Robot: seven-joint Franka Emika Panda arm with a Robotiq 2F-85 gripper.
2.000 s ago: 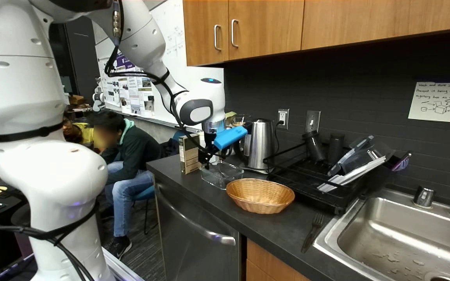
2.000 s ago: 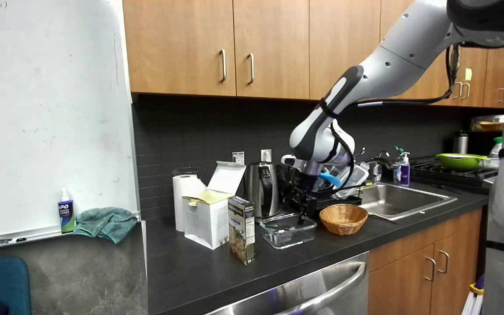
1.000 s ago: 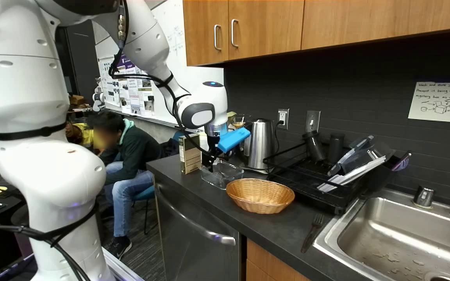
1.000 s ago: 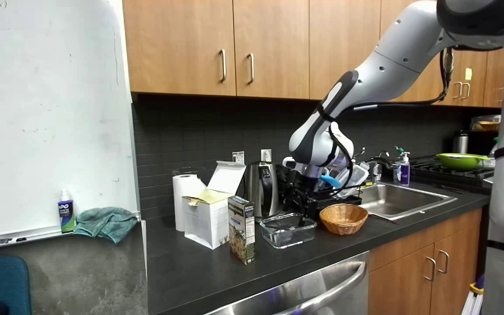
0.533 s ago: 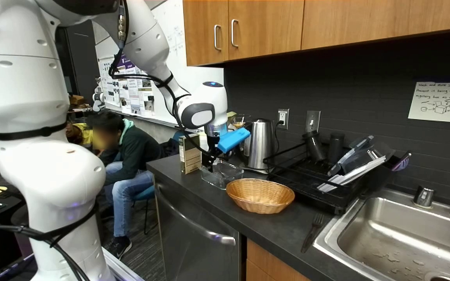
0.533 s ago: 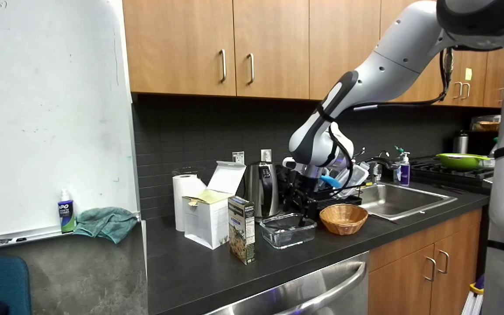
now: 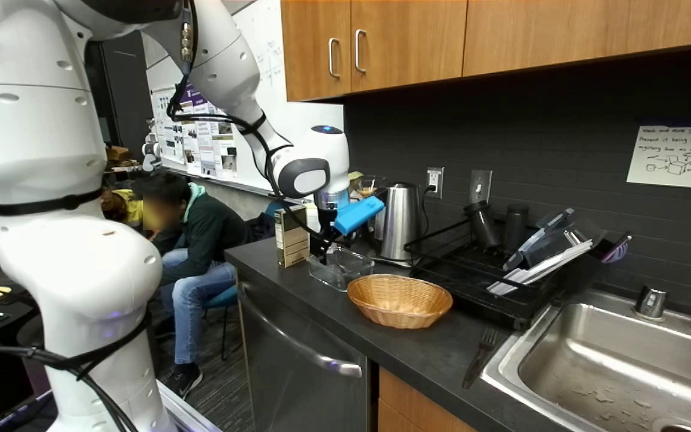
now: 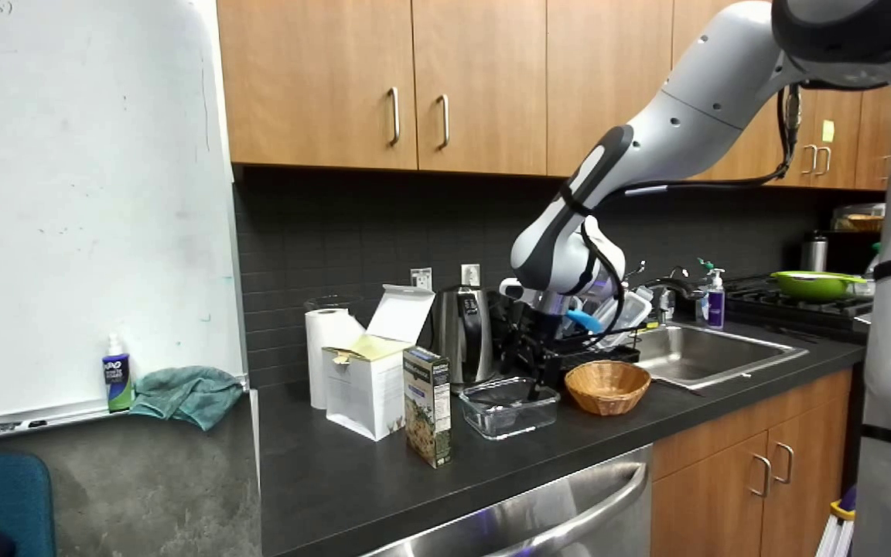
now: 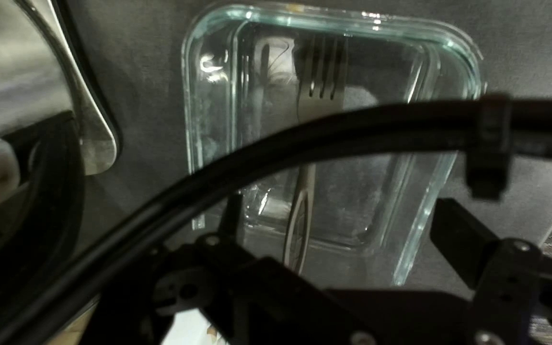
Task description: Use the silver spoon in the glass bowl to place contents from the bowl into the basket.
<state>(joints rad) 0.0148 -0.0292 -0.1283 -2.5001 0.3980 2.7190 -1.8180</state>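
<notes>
The glass bowl [image 7: 330, 277] is a clear rectangular container on the dark counter, seen in both exterior views and the wrist view. A metal fork [image 9: 319, 103] lies in it, tines at the far end, its handle slanting toward my gripper [image 9: 342, 215]. My jaws stand wide apart: one black finger [image 9: 232, 215] left of the handle, the other outside the right glass wall. Nothing is gripped. No silver spoon shows, and I make out no other contents in the bowl. The tan woven basket [image 7: 400, 301] sits close beside the bowl; its visible inside holds nothing.
A steel kettle [image 7: 401, 222] stands behind the bowl. The black dish rack [image 7: 441, 287] adjoins the basket. A food box [image 8: 428, 406] and white carton [image 8: 364, 394] flank the bowl. Another fork [image 7: 482, 354] lies near the sink [image 7: 597, 354]. A black cable [image 9: 352, 129] crosses the wrist view.
Between two seconds and one second ago, my gripper shifted slightly lower at the bowl. Over the last second nothing visibly moves; the fingers stay apart.
</notes>
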